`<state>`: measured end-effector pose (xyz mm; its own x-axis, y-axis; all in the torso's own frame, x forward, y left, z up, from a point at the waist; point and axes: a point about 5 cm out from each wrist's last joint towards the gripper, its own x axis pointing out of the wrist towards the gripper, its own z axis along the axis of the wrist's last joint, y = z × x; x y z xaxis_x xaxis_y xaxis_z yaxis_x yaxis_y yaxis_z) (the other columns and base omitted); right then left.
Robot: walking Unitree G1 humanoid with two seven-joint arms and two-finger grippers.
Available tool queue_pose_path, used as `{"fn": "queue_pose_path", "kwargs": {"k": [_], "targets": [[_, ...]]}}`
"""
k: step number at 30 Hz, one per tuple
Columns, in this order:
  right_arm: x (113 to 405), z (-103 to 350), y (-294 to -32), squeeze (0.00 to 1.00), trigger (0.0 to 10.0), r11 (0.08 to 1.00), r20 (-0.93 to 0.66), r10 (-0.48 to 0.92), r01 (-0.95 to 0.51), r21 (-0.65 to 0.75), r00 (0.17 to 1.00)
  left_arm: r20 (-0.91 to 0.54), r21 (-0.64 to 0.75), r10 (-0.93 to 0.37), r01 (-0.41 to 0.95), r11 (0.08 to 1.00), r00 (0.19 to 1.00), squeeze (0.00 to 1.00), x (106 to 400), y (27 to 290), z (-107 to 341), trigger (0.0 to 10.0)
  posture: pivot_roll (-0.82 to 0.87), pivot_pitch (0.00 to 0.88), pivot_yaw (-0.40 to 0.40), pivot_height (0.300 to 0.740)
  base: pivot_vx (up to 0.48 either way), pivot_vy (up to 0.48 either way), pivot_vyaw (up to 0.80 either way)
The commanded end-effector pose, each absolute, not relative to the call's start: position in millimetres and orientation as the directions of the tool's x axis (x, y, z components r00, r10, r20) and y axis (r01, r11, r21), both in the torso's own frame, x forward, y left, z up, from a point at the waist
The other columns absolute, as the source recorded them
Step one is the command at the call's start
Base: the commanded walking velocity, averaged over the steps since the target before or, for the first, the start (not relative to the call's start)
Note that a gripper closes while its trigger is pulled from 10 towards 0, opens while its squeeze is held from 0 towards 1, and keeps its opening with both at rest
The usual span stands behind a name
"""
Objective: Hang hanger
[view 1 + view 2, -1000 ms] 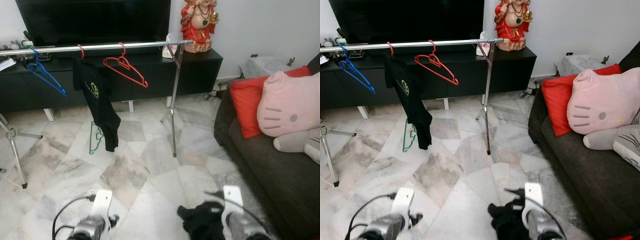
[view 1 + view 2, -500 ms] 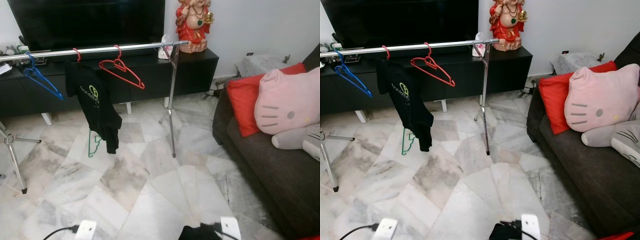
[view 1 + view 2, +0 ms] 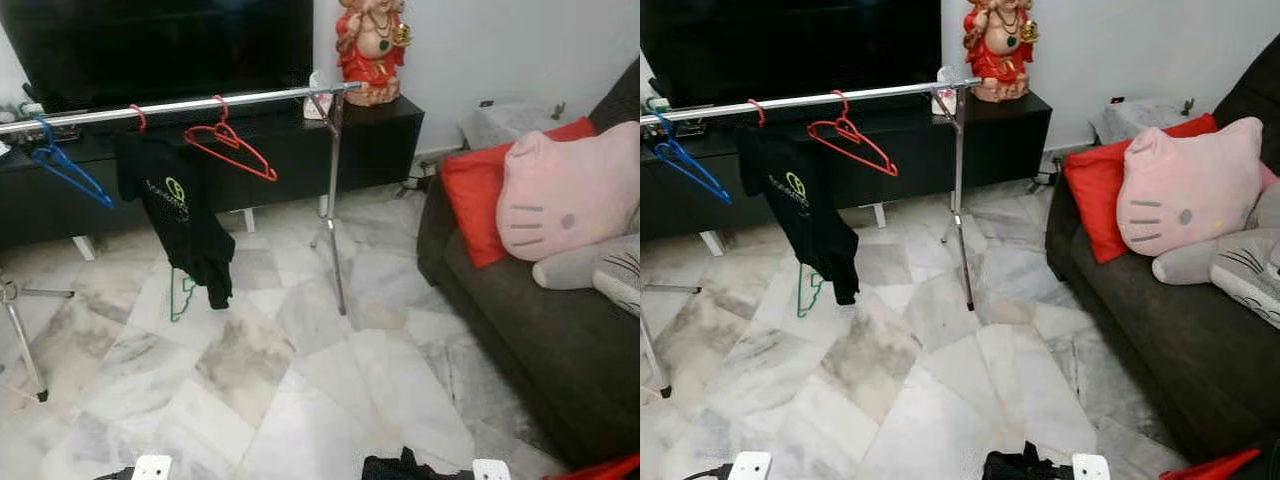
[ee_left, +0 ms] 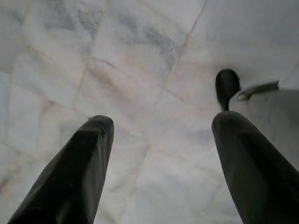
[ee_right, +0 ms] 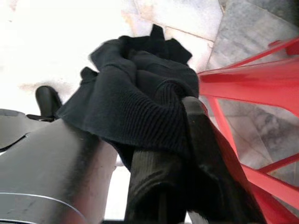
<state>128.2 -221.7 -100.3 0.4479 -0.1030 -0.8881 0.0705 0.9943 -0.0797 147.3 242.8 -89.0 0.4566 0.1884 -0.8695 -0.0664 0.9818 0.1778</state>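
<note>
Left wrist view: left end effector [image 4: 159,163] points down at the floor [image 4: 140,70], its two black fingers [image 4: 70,177] spread wide apart with nothing between them. Floor is pale marble tile with grey veining and thin seams. Beside one finger, a silver-grey robot part [image 4: 266,107] with a rounded black tip [image 4: 227,84] at its end.

Two long, matt black, rounded fingers [image 4: 74,172] taper from the left hand [image 4: 159,172]; the right hand [image 5: 187,154] has black fingers beside a smooth silver metal casing [image 5: 51,172]
</note>
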Motion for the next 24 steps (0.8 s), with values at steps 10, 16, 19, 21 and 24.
{"fn": "queue_pose_path", "kwargs": {"k": [10, 16, 19, 21, 24], "targets": [[131.9, -95.1, -237.1, 0.0, 10.0, 0.993, -0.882, -0.096, -0.02, -0.119, 0.461, -0.872, 0.11, 0.129, -0.069, 0.992, 0.472, 0.0, 162.2, 222.0, -88.6, 10.0, -0.07, 0.0, -0.025, 0.74, 0.0, 0.0, 0.0], [135.8, -92.1, -244.4, 0.0, 10.0, 0.99, -0.881, -0.114, -0.021, -0.139, 0.459, -0.877, 0.118, 0.123, -0.042, 0.992, 0.465, 0.0, 168.9, 224.2, -85.6, 10.0, -0.09, 0.0, -0.035, 0.74, 0.0, 0.0, 0.0], [148.9, -90.3, -233.9, 0.0, 10.0, 0.991, -0.872, -0.095, -0.037, -0.128, 0.479, -0.876, 0.119, 0.133, -0.059, 0.991, 0.465, 0.0, 169.2, 226.5, -85.0, 10.0, -0.08, 0.0, -0.056, 0.74, 0.0, 0.0, 0.0], [156.5, -89.4, -225.7, 0.0, 10.0, 0.991, -0.868, -0.082, -0.053, -0.123, 0.49, -0.875, 0.125, 0.156, -0.097, 0.987, 0.459, 0.0, 166.5, 231.5, -85.1, 10.0, -0.07, 0.0, -0.062, 0.74, 0.0, 0.0, 0.0], [162.3, -88.0, -221.7, 0.0, 10.0, 0.99, -0.862, -0.082, -0.056, -0.127, 0.501, -0.876, 0.131, 0.167, -0.11, 0.985, 0.453, 0.0, 163.3, 235.3, -85.5, 10.0, -0.06, 0.0, -0.054, 0.74, 0.0, 0.0, 0.0]]}}
